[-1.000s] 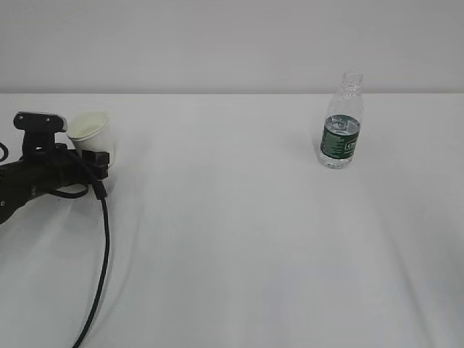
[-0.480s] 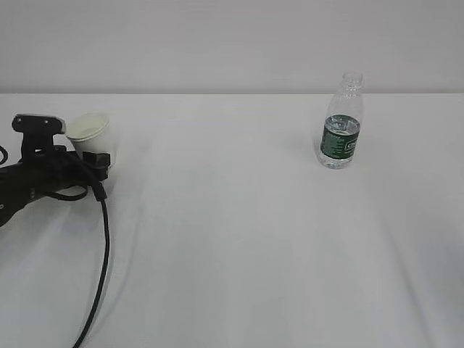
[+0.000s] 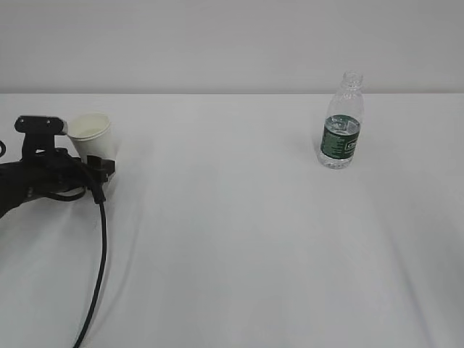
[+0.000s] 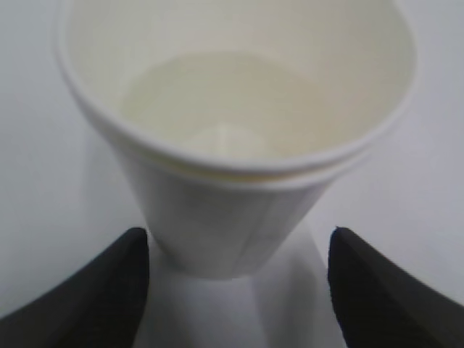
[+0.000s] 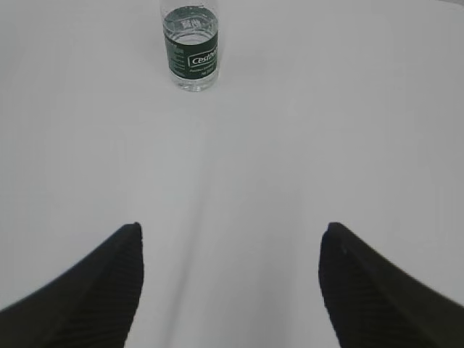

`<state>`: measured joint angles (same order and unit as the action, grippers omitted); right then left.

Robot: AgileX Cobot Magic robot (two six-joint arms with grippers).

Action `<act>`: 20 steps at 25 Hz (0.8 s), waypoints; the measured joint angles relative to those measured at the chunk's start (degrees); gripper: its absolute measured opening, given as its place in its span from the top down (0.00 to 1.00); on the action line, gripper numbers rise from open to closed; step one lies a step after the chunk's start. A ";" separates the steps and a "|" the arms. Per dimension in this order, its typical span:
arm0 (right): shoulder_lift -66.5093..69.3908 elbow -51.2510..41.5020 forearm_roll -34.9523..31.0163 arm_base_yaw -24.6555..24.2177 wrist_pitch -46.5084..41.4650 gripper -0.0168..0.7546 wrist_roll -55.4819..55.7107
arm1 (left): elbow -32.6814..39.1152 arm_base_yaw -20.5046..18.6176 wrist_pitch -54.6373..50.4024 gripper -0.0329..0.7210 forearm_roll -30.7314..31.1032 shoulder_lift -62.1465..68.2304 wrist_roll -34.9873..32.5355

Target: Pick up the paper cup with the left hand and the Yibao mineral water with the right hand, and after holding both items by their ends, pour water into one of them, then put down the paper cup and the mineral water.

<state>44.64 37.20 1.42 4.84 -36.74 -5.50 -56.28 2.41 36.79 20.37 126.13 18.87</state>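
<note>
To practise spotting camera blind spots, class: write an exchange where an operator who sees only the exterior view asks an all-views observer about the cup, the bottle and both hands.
Operator: Does the left hand grip the paper cup?
Observer: No. In the left wrist view the left hand is open around the paper cup, and bare table shows between the cup and one of the fingers.
Operator: I cannot see the right hand at all. Where is it?
Observer: The right wrist view shows the right hand open and empty. The Yibao mineral water stands upright well ahead of it, apart.
</note>
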 joint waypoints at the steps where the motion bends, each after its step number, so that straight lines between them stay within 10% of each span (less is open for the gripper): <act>1: 0.00 0.00 0.00 0.00 0.00 0.24 0.00 | 0.00 0.00 -1.07 0.22 0.40 -0.49 0.09; 20: 0.00 0.00 -1.42 0.00 -0.13 0.24 -0.10 | 2.31 0.00 -15.84 0.21 2.99 -13.30 0.67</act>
<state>44.64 37.20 0.00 4.84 -36.87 -5.59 -53.97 2.41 20.95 23.36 112.83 19.54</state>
